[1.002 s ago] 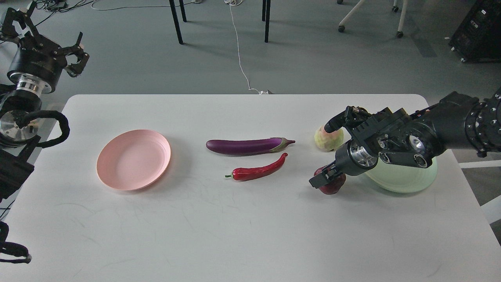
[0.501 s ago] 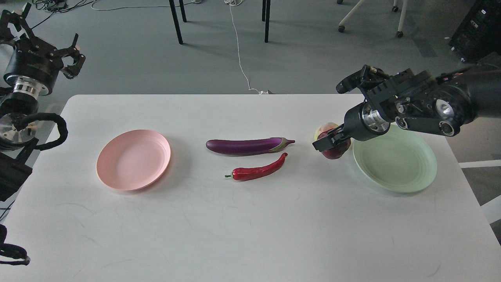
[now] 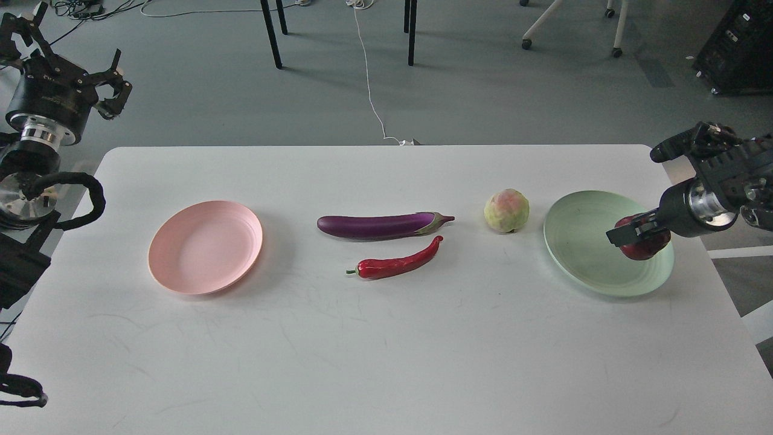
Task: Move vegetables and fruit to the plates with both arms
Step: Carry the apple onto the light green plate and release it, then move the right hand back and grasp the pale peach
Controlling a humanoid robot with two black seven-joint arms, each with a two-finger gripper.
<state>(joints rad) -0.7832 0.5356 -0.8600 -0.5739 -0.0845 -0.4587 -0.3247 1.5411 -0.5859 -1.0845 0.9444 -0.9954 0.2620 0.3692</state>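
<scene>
My right gripper [image 3: 639, 237] is shut on the dark red pomegranate [image 3: 645, 246] and holds it over the right part of the mint green plate [image 3: 586, 254]. The yellow-green fruit [image 3: 506, 210] sits on the table just left of that plate. The purple eggplant [image 3: 380, 225] and the red chili pepper [image 3: 400, 262] lie at the table's middle. The pink plate [image 3: 205, 246] sits at the left and holds nothing. My left gripper [image 3: 107, 81] is open, raised off the table's far left corner.
The white table [image 3: 386, 362] has rounded far corners. Beyond it on the grey floor are chair legs [image 3: 272, 33], a white cable [image 3: 369, 78] and a black case [image 3: 740, 48] at the far right.
My right gripper lifted the pomegranate from the table near the front left of the green plate and carried it right, over the plate. The yellow-green fruit is now uncovered. The left arm barely moved.
</scene>
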